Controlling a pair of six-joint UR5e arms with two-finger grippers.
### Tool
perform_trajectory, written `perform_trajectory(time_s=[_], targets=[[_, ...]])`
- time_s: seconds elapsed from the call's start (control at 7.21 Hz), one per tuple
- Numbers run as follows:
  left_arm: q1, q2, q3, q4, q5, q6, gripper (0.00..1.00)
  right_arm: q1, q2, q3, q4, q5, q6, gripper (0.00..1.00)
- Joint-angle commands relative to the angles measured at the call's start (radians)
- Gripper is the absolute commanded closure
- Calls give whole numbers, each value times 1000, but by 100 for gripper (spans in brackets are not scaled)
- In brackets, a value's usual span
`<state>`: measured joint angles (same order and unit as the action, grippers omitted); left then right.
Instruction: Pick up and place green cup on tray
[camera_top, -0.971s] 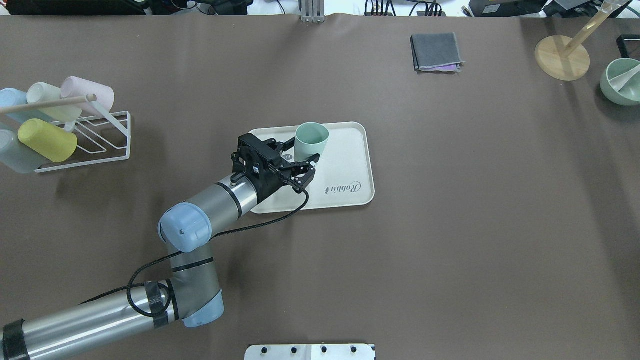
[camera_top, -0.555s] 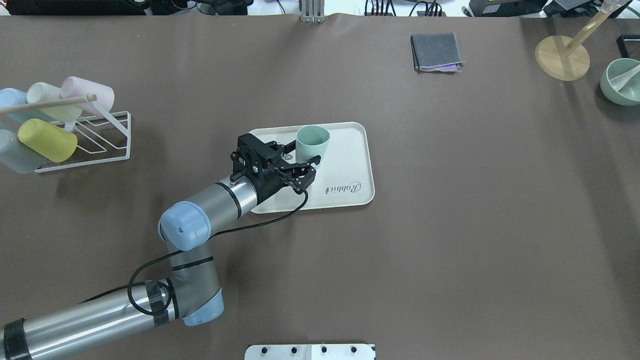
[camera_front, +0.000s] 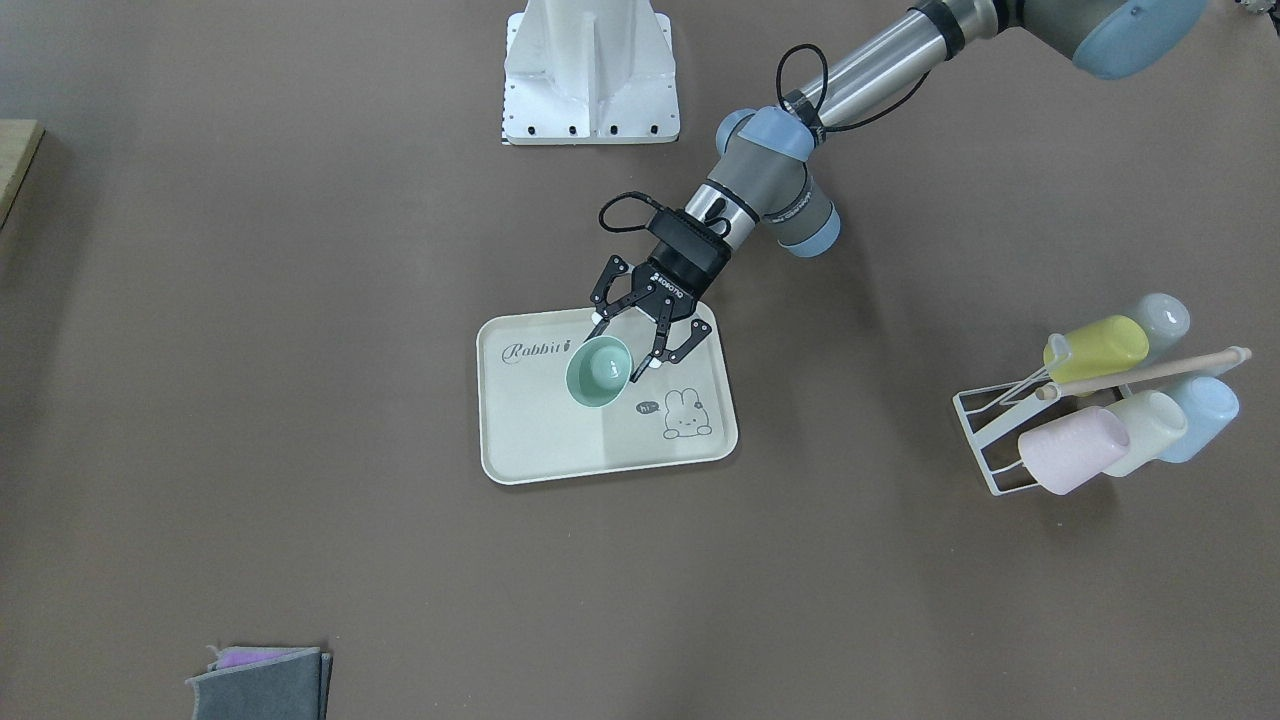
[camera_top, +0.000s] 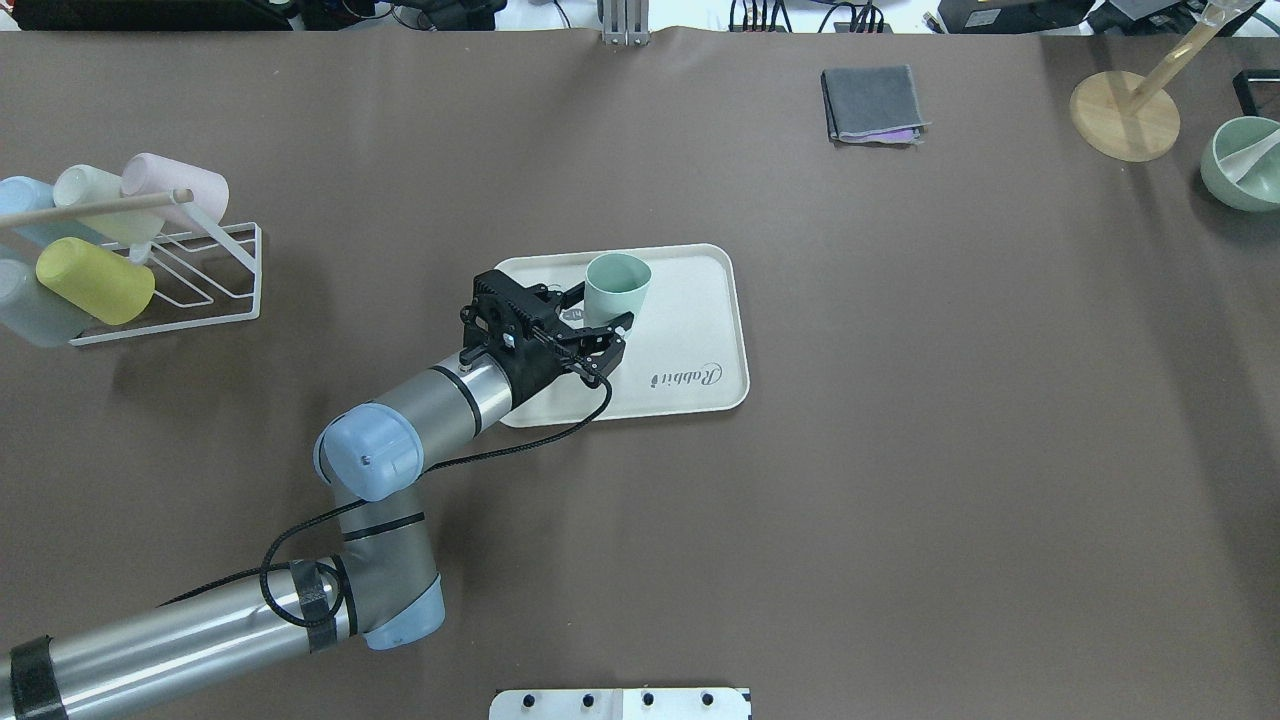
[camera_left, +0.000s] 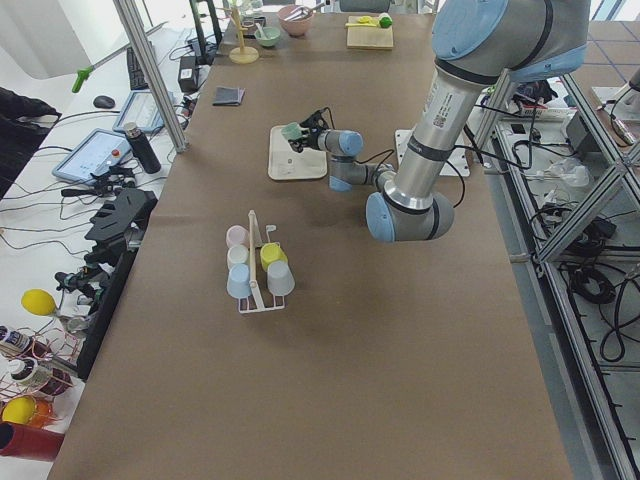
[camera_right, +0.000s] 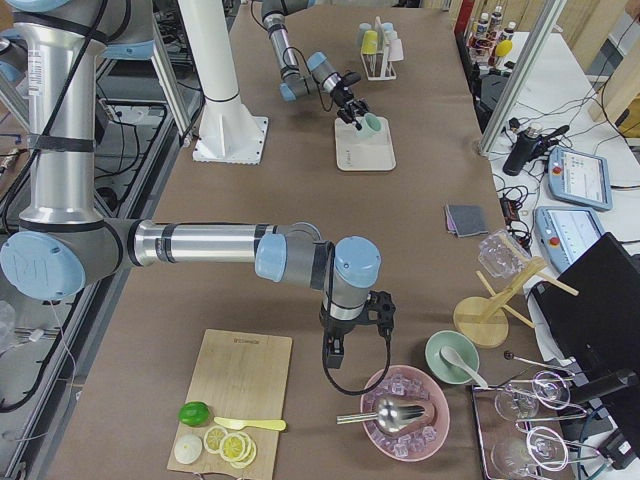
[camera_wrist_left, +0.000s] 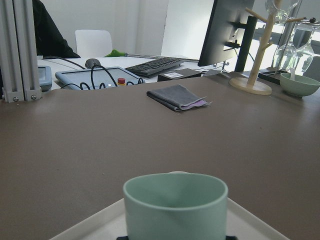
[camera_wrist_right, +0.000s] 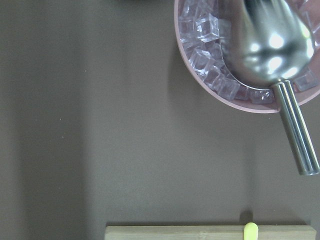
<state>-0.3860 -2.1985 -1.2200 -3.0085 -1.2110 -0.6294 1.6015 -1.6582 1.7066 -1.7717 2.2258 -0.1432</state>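
Shifted slightly, one green cup (camera_top: 617, 283) is held above one tray (camera_top: 700, 300). Left gripper (camera_top: 602, 305) holds it; right gripper (camera_right: 381, 312) state can't be told.

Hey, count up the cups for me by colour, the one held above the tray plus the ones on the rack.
green cup, held above the tray: 1
yellow-green cup: 1
pink cup: 1
cream cup: 1
pale blue cups: 2
Total: 6 cups
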Motion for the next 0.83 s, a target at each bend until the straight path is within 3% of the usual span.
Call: perform_trajectory(time_s=[0.0, 0.69], targets=[[-7, -1, 11, -1, 30, 42, 100, 0, 0, -1, 0, 0, -1, 0], [-10, -10, 23, -1, 41, 50, 100, 0, 0, -1, 0, 0, -1, 0]])
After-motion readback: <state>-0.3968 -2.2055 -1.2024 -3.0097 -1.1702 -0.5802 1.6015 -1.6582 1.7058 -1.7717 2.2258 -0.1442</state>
